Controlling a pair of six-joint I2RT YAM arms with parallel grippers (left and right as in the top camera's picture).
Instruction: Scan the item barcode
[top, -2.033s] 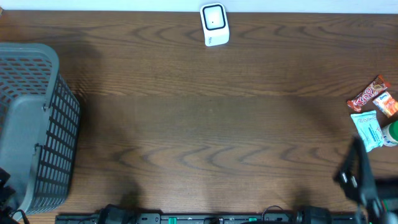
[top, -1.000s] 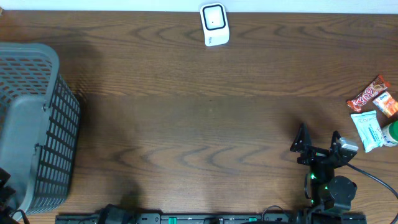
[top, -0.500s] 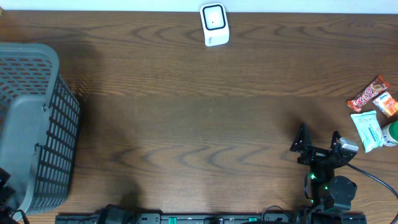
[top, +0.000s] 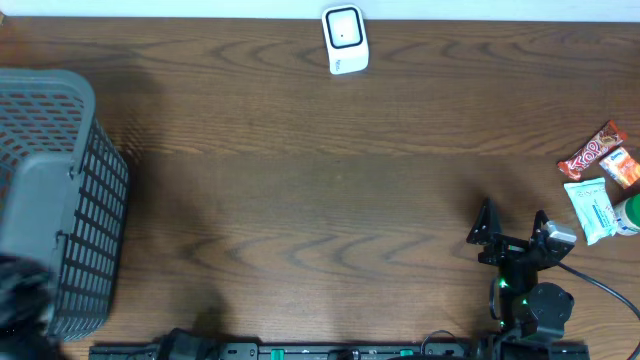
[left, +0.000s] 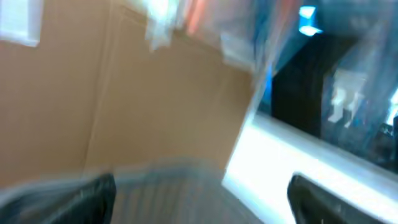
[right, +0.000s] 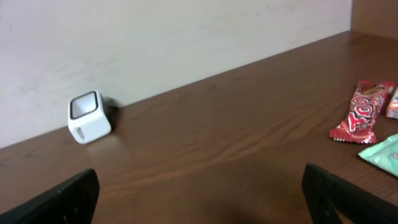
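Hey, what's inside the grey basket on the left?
The basket shows only what looks like a bare grey floor. Its near corner is covered by the blurred left arm.

Legible print: one item only. The red wrapper (top: 593, 150) at the right edge of the bench (top: 300, 190) carries large white lettering. We read it as "Top" in the overhead view. The right wrist view shows the same white letters along the wrapper, but we cannot confirm the spelling there.

The mint-green packet (top: 591, 209) just beside it shows dark print, too small to read. The orange packet (top: 622, 167) has pale markings, also unreadable. The white scanner (top: 345, 39) has a small grey mark on its front in the right wrist view, not legible.

The left wrist view is blurred, and we read nothing there.
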